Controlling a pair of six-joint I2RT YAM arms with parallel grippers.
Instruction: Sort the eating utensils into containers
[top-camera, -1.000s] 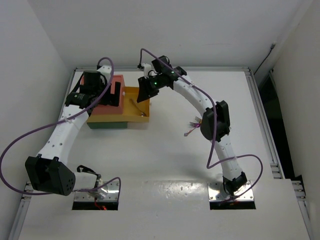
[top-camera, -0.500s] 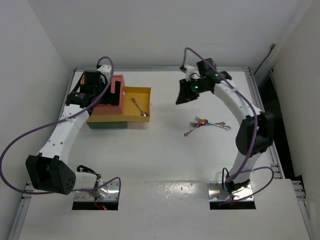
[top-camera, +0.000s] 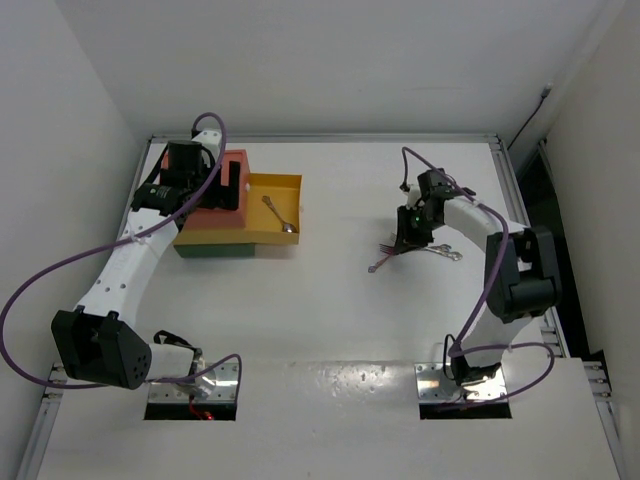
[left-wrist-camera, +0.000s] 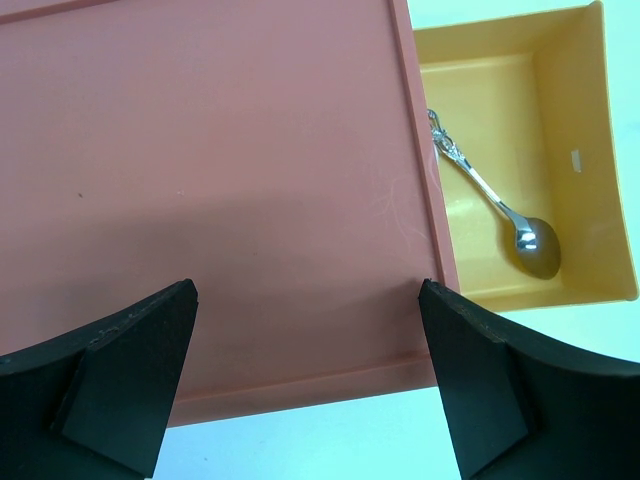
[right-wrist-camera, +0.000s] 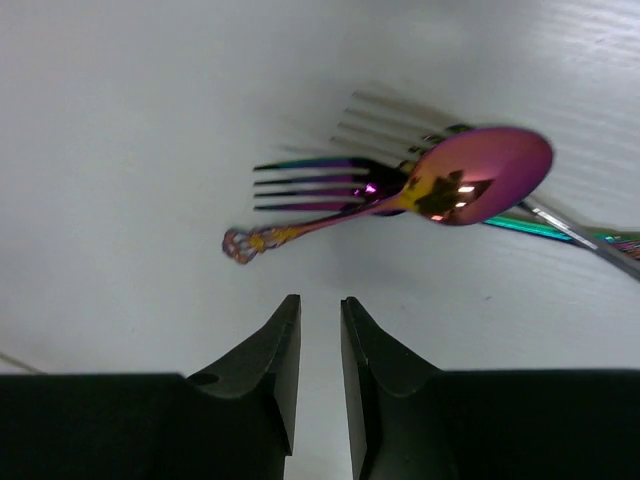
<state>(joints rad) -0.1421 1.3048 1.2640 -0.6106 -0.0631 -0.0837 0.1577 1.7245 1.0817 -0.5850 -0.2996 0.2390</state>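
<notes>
The containers (top-camera: 215, 205) form a stacked block at the far left, with a red-orange top (left-wrist-camera: 220, 180), a pulled-out yellow drawer (top-camera: 292, 184) and a dark green bottom. A silver spoon (top-camera: 278, 214) (left-wrist-camera: 500, 210) lies in the yellow drawer (left-wrist-camera: 600, 150). My left gripper (top-camera: 232, 188) (left-wrist-camera: 308, 287) hangs wide open over the red-orange top, empty. Eating utensils (top-camera: 388, 252) lie bunched on the table at centre right. Among them are an iridescent purple spoon (right-wrist-camera: 470, 185) and a dark fork (right-wrist-camera: 310, 180). My right gripper (top-camera: 405, 232) (right-wrist-camera: 320, 300) hovers just short of the spoon's handle, jaws a narrow gap apart with nothing between them.
More utensil handles (right-wrist-camera: 560, 232) and a pale blurred fork (right-wrist-camera: 390, 115) lie behind the purple spoon. White walls enclose the table (top-camera: 330, 320) on the left, back and right. Purple cables trail from both arms.
My right arm swung from the yellow drawer across to the right and came down at the utensil pile, its jaws narrowing. The left arm has not moved.
</notes>
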